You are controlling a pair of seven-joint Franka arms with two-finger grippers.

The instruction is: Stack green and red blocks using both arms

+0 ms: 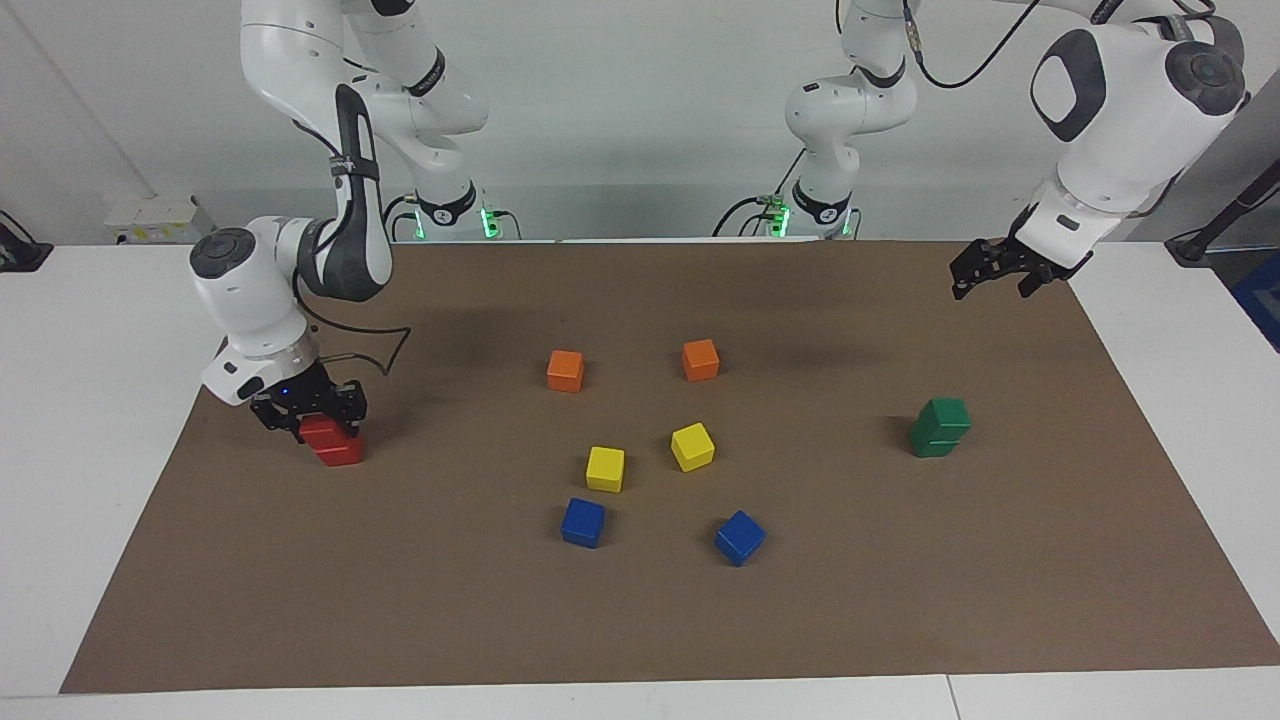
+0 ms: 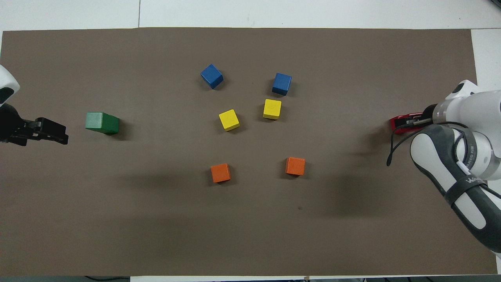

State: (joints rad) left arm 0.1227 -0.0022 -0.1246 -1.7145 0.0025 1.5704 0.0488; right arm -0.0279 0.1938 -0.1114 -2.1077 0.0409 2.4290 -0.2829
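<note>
Facing view first: the right gripper [image 1: 318, 418] is down at the right arm's end of the table [image 1: 640, 620], its fingers opening around the upper red block [image 1: 322, 431], which sits on the lower red block [image 1: 340, 452]. The upper block looks shifted a little off the lower one, toward the robots' edge. The green stack [image 1: 939, 427], two green cubes one on the other, stands finished at the left arm's end, its top cube slightly twisted. The left gripper [image 1: 990, 268] hangs in the air near the middle of the left arm's short edge, well apart from that stack; its fingers stand open and hold nothing. That arm is moving. Two orange blocks [image 1: 565, 370], two yellow blocks [image 1: 605, 468] and two blue blocks [image 1: 582, 522] lie loose in the middle.

To my eye the danger sits with the red pair. With the fingers letting go while the top block overhangs, it could tip off; if they drag on it while lifting away, they could pull the whole pile over.

Overhead view next: the red stack [image 2: 400, 124] shows only as a sliver near the short edge at the right arm's end, mostly covered by the right gripper [image 2: 409, 122]. The green stack [image 2: 101, 123] stands close to the other short edge, with the left gripper [image 2: 58, 135] beside it toward that edge, empty. The centre blocks lie far from both piles.
</note>
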